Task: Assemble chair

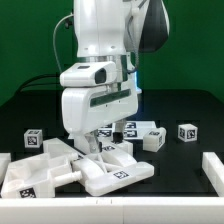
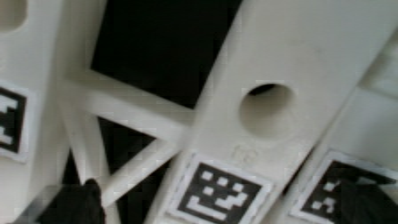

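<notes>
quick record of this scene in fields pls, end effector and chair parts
panel: chunky white plastic slatted chair panel, lying flat on the black table
end effector: open, low over the panel, nothing visibly held
hole: round hole in one slat, square tag beside it
loose part: small white tagged block, apart from the panel

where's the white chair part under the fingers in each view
exterior view: low centre. The white chair part lies flat on the black table, right below the open fingers.
wrist view: it fills the middle of the picture as a slanted bar with a round hole.
shared landmark: the square tag on that part, probably the same one in both.
</notes>
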`<state>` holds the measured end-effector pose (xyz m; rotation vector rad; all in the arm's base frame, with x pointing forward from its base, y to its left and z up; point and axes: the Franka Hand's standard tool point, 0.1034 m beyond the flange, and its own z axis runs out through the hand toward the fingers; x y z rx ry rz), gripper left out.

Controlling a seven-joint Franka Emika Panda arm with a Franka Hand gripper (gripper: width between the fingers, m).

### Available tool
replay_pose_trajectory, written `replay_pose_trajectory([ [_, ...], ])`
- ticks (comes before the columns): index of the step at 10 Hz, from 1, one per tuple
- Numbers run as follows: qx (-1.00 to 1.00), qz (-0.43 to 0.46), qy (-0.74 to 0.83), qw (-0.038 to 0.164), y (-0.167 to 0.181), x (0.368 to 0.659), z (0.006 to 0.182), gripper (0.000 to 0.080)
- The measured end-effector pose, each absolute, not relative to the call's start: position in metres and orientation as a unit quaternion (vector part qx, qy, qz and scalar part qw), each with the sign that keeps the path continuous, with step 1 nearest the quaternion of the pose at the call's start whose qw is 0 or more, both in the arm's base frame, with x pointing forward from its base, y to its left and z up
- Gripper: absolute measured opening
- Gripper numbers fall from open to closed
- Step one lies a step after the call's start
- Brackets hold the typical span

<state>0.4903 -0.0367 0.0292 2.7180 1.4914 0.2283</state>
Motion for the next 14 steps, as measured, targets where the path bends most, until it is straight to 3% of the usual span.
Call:
replay_pose_trajectory([
  [7, 0.892, 0.073, 0.446, 0.004, 0.002, 0.471, 0.028, 0.0649],
  [14, 0.893, 0.074, 0.443, 0.011, -0.011, 0.469, 0.035, 0.0649],
])
